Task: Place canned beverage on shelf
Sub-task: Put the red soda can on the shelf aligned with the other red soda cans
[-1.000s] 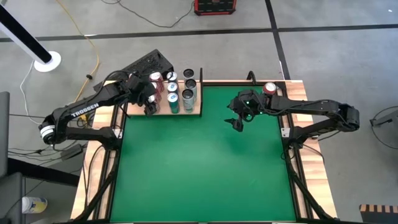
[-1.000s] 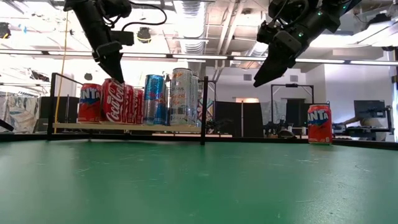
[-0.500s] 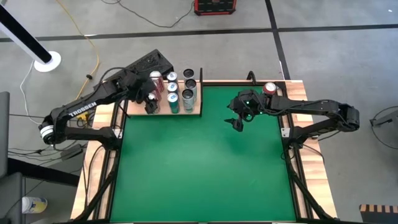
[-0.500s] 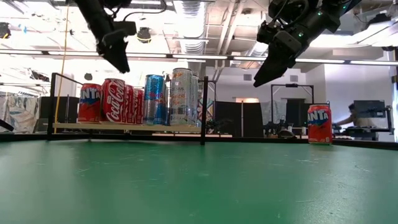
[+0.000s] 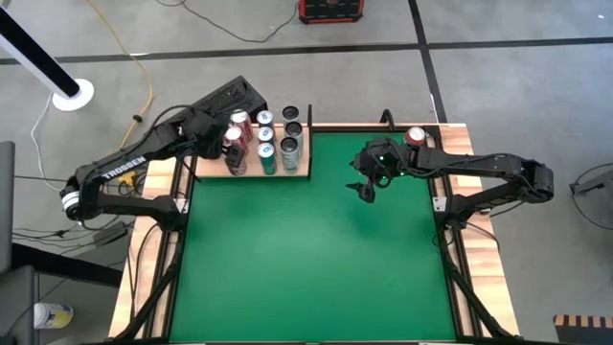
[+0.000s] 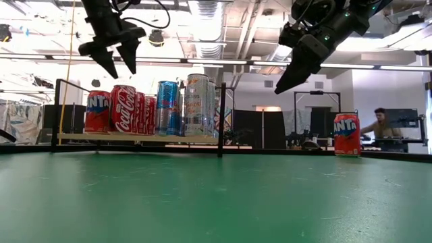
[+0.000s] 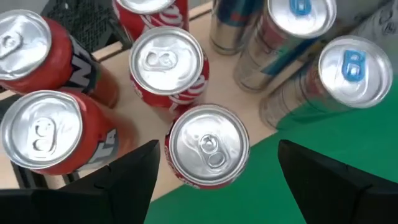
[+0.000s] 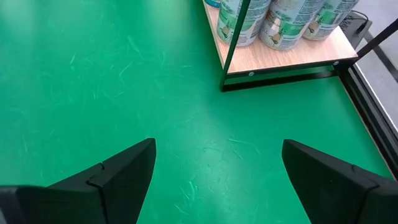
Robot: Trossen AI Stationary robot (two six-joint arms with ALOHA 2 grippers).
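The pale-wood shelf (image 5: 251, 169) lies at the table's far left and bears several upright cans, standing on their bases. The nearest is a red Coca-Cola can (image 6: 122, 108), also in the left wrist view (image 7: 208, 146). My left gripper (image 6: 109, 59) is open and empty, hovering above that can and the red cans beside it, its fingers pointing down (image 5: 218, 147). My right gripper (image 5: 367, 190) is open and empty, in the air over the green felt at the far middle right (image 6: 283, 81). A red Fanta can (image 5: 415, 136) stands at the table's far right corner (image 6: 347, 134).
A black upright post (image 6: 220, 118) stands at the shelf's right end, and a black rail frames its left end (image 6: 57, 108). The green felt (image 5: 306, 259) stretches toward the near edge. A person (image 6: 379, 125) sits in the room beyond the table.
My left gripper has gone up from the top of the red Coca-Cola can and a little toward the table's far left. In the low view its fingers now stand wider apart. The can stays upright on the shelf. My right arm has kept still.
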